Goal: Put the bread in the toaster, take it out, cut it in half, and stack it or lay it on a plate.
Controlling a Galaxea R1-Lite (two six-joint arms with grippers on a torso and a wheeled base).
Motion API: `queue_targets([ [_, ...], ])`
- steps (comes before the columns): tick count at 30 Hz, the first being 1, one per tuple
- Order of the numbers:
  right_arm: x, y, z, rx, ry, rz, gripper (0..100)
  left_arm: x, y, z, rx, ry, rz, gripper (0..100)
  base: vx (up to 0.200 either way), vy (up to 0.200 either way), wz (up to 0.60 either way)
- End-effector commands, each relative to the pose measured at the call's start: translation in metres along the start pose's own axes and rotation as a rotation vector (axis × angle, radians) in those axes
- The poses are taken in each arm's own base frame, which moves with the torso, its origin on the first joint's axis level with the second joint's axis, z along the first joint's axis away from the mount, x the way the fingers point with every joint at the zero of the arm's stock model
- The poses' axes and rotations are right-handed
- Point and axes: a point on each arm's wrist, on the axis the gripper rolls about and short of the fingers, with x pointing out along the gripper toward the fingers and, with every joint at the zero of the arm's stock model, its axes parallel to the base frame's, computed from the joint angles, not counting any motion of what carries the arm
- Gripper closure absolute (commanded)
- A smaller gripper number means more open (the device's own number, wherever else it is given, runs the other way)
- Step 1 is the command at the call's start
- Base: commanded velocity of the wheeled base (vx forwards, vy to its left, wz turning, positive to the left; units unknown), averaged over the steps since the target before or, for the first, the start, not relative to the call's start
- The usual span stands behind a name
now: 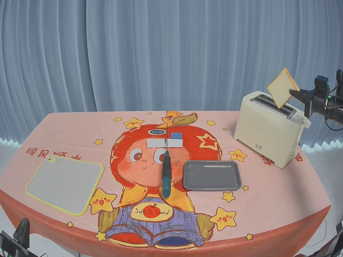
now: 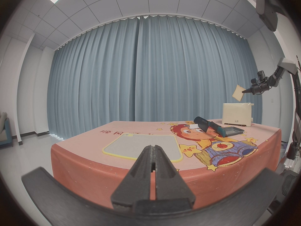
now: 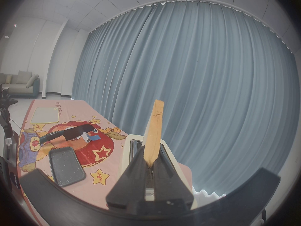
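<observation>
Your right gripper [image 1: 292, 92] clamped bread slice [image 1: 282, 87] by one corner. Slice tilted over toaster [image 1: 267, 125] slot, probably to line up for drop-in. Head view overlapped slice and toaster; left wrist view showed clear gap between them; right wrist view showed slice edge-on. Your left gripper [image 2: 152, 153] sat low off table [image 2: 94, 160] front, fingers closed on nothing. Knife [image 1: 166, 174], grey tray [image 1: 212, 175], cutting board [image 1: 64, 182] laid out for cutting.

- Bread [image 3: 154, 130]: right-hand corner hidden between the fingers of the right gripper [image 3: 150, 164]
- Toaster [image 3: 126, 156]: largely hidden behind that gripper in the right wrist view; slot interior cannot be told
- Left gripper [image 1: 22, 227]: mostly cut off at the head view's lower corner
- Knife [image 1: 166, 168]: blade seen edge-on in the head view, a bare line
</observation>
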Motion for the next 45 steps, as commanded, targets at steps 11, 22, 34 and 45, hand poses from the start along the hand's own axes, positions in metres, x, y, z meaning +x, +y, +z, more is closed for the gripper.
queue_targets([
  [11,0.007,-0.002,-0.008,0.009,0.022,0.006,100,0.0,0.0,-0.005,0.0,0.001,0.0,100,0.0,0.0,0.0],
  [22,0.013,-0.007,-0.018,-0.009,0.051,0.004,100,0.0,0.0,-0.005,0.0,0.001,0.0,100,0.0,0.0,0.0],
  [34,0.016,-0.005,-0.026,-0.018,0.073,0.016,100,0.0,0.0,-0.005,0.0,0.001,0.0,100,0.0,0.0,0.0],
  [45,0.016,-0.003,-0.03,-0.01,0.085,0.021,100,0.0,0.0,-0.005,0.0,0.001,0.0,100,0.0,0.0,0.0],
])
